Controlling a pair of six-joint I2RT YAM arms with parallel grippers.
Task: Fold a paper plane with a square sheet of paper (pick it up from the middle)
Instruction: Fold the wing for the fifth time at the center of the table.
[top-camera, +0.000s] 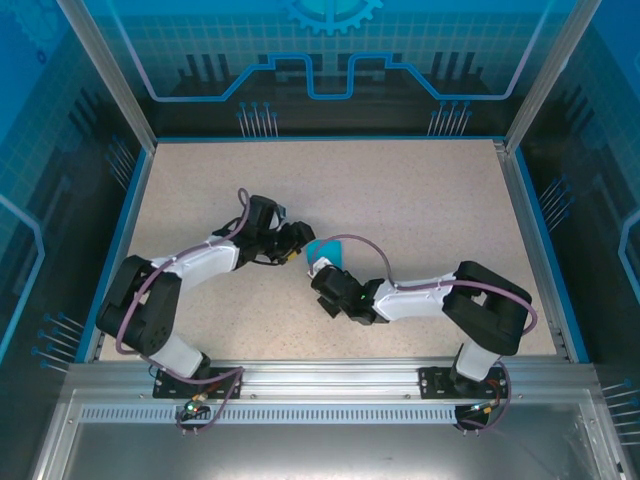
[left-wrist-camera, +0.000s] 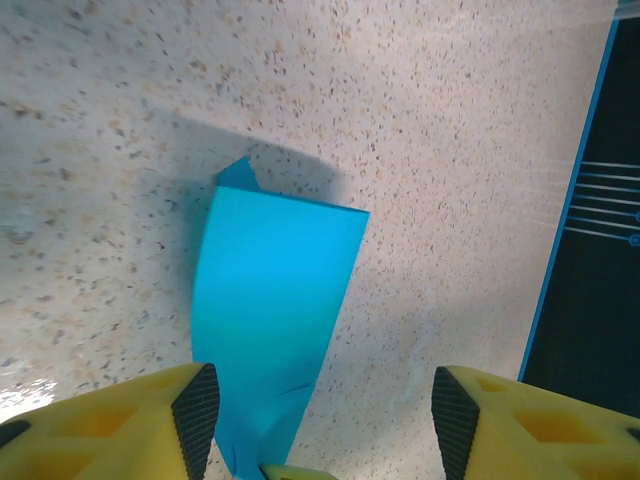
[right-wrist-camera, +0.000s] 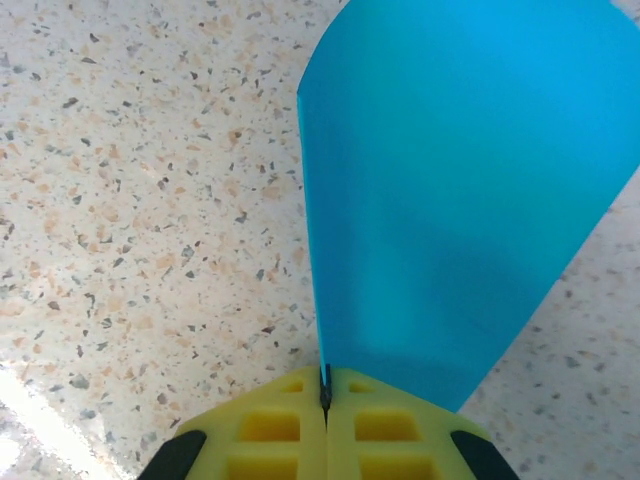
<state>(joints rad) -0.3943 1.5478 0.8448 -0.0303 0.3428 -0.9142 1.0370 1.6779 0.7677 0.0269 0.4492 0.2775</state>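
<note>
From above, both arms reach in over the speckled table (top-camera: 420, 190) and meet near its middle. The teal sheet of paper (top-camera: 323, 250) sits between the two grippers, just left of centre. The left gripper (top-camera: 292, 245) comes at it from the left, and the right gripper (top-camera: 325, 275) lies just on its near side. Only a small teal patch shows past the black wrist parts, so the fingers' state cannot be told from here.

In the left wrist view, the left gripper (left-wrist-camera: 325, 420) stands open, with its two yellow fingers (left-wrist-camera: 195, 405) well apart at the bottom edge. The sheet of paper (left-wrist-camera: 270, 310) runs away from the camera between them, close against the left-hand finger and clear of the other. Its far end is cut square, with a small teal corner peeking out behind it. A soft shadow falls on the table (left-wrist-camera: 450, 120) beyond – the far end looks lifted off the surface.

In the right wrist view, the right gripper (right-wrist-camera: 325, 395) is closed, its yellow fingers pressed together on the near edge of the sheet of paper (right-wrist-camera: 470, 200). The paper fans out wide from that pinch toward the upper right, smooth and unmarked, with the table (right-wrist-camera: 150, 200) to its left.
</note>
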